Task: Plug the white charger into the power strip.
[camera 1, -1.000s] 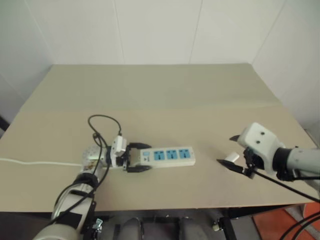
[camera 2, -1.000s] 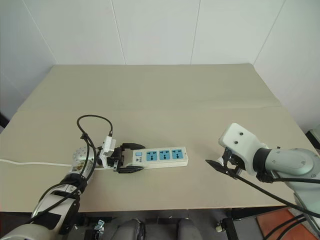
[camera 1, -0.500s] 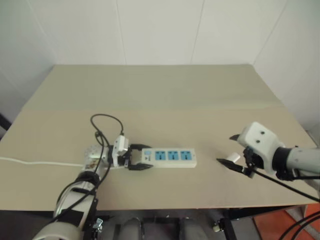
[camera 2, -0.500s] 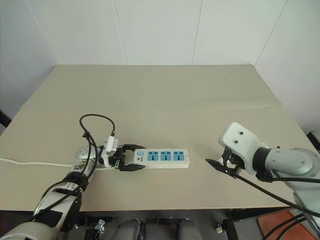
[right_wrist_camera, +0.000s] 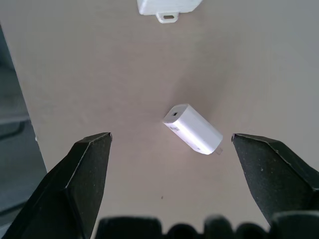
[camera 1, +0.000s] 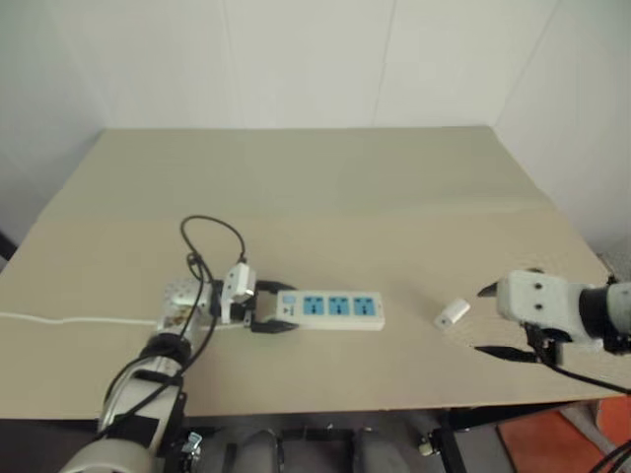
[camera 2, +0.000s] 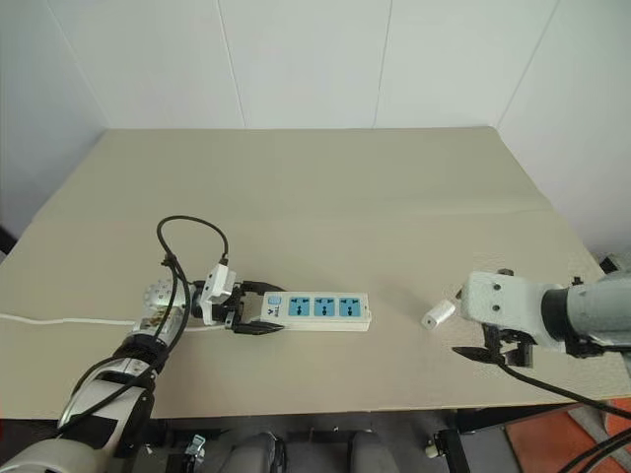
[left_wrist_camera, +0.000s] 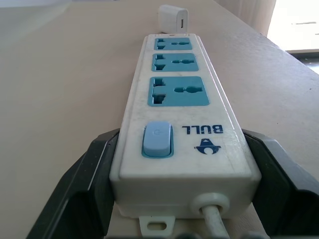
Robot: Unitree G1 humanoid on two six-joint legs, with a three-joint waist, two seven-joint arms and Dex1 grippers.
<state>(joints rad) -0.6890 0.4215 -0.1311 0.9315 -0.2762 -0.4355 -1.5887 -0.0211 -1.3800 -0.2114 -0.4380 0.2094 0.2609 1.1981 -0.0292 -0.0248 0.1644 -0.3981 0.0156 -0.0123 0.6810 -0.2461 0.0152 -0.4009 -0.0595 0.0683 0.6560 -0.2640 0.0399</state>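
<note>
Between the wide-spread black fingers of the right gripper (right_wrist_camera: 164,186), untouched, flat on the beige tabletop (camera 1: 325,187): small white boxy charger (right_wrist_camera: 193,129); switch end of long white three-socket power strip (left_wrist_camera: 178,124) clasped by left gripper (left_wrist_camera: 174,199).

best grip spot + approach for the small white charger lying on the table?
Take the small white boxy charger across its two long flat sides, mid-body, coming from above. It lies flat on the beige tabletop, apart from the long white power strip, with its prongs at one short end; keep that end clear. The right gripper hangs open above it; it probably needs turning so its fingers straddle the narrow width.
</note>
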